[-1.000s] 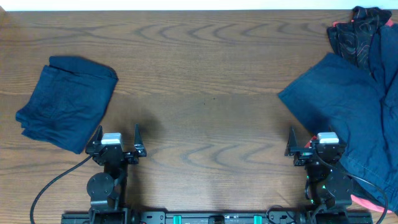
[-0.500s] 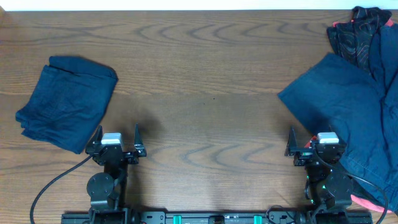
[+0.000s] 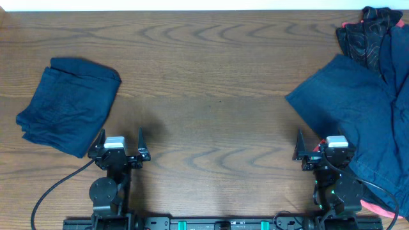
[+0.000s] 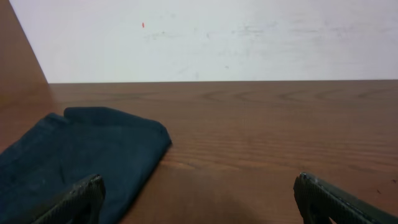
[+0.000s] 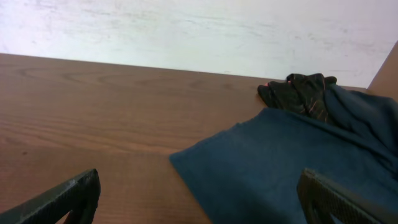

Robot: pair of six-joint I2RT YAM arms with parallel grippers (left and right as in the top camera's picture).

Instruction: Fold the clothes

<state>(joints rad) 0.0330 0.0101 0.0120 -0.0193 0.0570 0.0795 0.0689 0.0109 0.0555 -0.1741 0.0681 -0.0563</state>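
A folded dark navy garment (image 3: 67, 105) lies at the table's left; in the left wrist view this folded garment (image 4: 74, 155) reaches ahead of the left finger. My left gripper (image 3: 121, 137) (image 4: 199, 190) stands open just right of its near corner, with nothing between the fingers. A loose, spread navy garment (image 3: 361, 118) (image 5: 280, 162) covers the right side. My right gripper (image 3: 324, 150) (image 5: 199, 186) is open at that cloth's near left edge, and the cloth lies under its right finger (image 5: 329, 199).
A black patterned garment with red trim (image 3: 369, 29) (image 5: 297, 90) is bunched at the far right corner, partly under the navy cloth. Bare brown wooden table (image 3: 211, 76) stretches between the two piles. A pale wall rises behind the far edge.
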